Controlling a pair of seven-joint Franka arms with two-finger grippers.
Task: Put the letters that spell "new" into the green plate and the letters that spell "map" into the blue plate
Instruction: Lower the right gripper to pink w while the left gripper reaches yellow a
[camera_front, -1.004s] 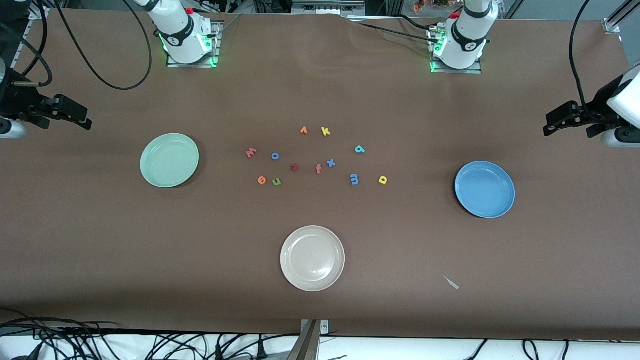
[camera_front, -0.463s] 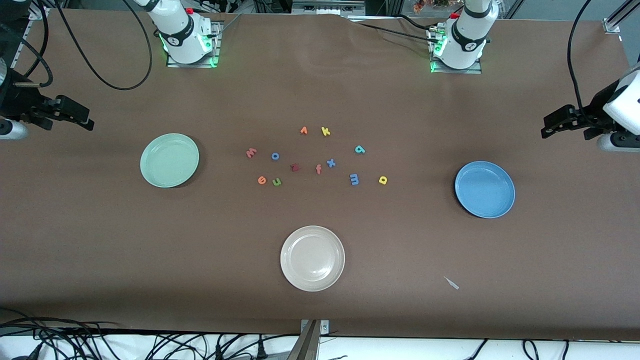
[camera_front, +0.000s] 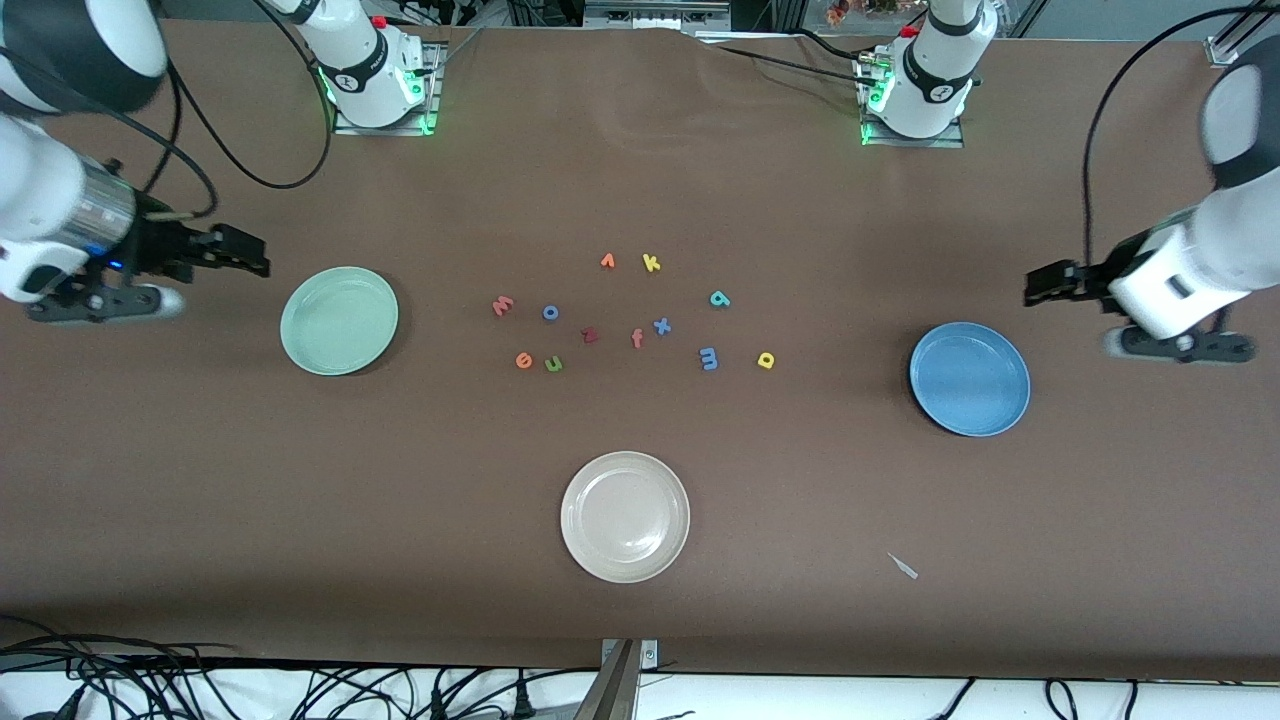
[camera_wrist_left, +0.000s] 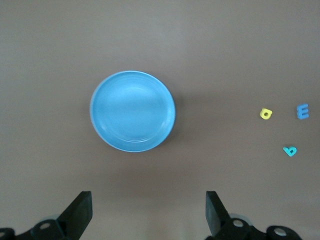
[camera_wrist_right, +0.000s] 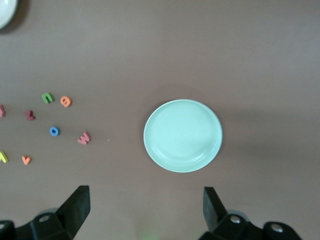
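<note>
On the tabletop (camera_front: 400, 500) a small group of foam letters is seen in the middle. The green plate (camera_front: 338, 321) is set at 9 o'clock of the group in the front view, toward the right arm's end. The blue plate (camera_front: 969, 378) is set at 3 o'clock, toward the left arm's end. A beige plate (camera_front: 625, 517) is set at 6 o'clock, nearer to the front camera. Nothing is seen in any plate. The pink w (camera_front: 503, 305), the orange e (camera_front: 524, 360) and the green n (camera_front: 553, 364) are found on the green plate's side of the group. The blue m (camera_front: 709, 358), the yellow a (camera_front: 766, 360) and the teal p (camera_front: 720, 298) are found on the blue plate's side. The right end effector (camera_front: 258, 256) is held over the tabletop at 10 o'clock of the green plate, with its fingers spread and nothing between them. The left end effector (camera_front: 1032, 285) is held over the tabletop at 1 o'clock of the blue plate, spread wide too and holding nothing.
</note>
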